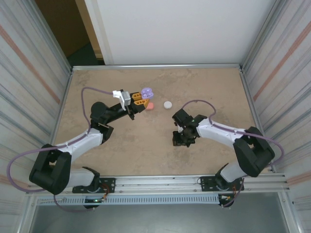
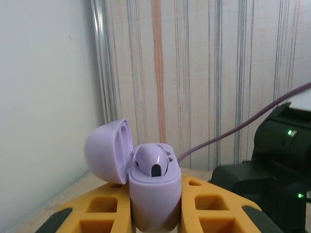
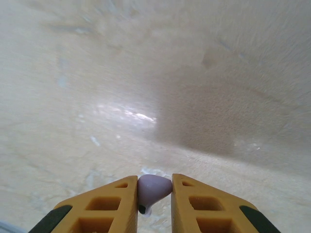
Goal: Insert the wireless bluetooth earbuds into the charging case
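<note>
The right pincer (image 3: 154, 181) clamps a small pale purple earbud (image 3: 153, 189) between its two orange-yellow plastic fingers (image 3: 119, 204), dark tip pointing down, above a blurred beige mottled surface (image 3: 87, 77) with a darker patch (image 3: 199, 116) far right

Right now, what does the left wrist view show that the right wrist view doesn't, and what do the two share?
Left wrist: the left gripper shut on the open purple case, its lid swung back, a purple earbud seated inside, and a striped wall behind. Right wrist: the right gripper pinching a second purple earbud over the tan table. Shared: yellow fingers closed on something purple.
</note>
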`<state>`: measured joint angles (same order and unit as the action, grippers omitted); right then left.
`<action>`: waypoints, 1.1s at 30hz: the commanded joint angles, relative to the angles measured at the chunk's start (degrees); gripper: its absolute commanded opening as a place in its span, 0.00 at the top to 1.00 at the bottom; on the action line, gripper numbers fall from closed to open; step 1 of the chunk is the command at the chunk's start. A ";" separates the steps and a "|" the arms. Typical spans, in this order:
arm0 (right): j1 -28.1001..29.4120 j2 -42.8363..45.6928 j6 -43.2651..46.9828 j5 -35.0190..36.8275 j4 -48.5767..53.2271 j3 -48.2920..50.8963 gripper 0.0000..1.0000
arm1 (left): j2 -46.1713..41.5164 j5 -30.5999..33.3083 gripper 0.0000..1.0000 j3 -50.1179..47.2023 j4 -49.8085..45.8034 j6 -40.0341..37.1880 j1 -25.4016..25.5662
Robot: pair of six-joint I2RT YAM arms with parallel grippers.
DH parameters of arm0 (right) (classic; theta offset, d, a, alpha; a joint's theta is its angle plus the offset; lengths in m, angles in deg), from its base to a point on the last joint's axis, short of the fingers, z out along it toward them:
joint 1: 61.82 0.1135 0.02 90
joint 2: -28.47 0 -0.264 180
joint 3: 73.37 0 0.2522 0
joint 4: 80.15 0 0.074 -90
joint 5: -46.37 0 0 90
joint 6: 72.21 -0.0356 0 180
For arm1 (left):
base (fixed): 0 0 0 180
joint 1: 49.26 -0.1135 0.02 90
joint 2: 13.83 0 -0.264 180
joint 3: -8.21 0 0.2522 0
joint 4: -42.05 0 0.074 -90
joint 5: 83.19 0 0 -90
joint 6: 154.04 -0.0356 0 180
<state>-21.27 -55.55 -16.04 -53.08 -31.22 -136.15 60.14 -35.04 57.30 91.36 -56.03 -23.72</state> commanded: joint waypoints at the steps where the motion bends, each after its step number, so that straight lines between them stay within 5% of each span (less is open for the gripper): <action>1: 0.33 5.01 1.61 3.13 3.17 -3.24 0.79 | 0.59 0.34 1.00 1.11 0.92 -0.10 -0.15; 18: 0.41 21.01 5.86 7.24 3.28 -17.92 0.79 | 2.90 2.67 1.00 2.54 -0.40 -4.49 2.92; 33: 2.63 17.22 10.15 8.66 -1.94 -31.13 0.80 | 4.42 2.31 1.00 3.69 -0.47 -5.23 4.08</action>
<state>-19.41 -36.76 -8.23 -45.30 -31.48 -165.09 64.41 -32.92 59.16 89.76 -59.98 -20.25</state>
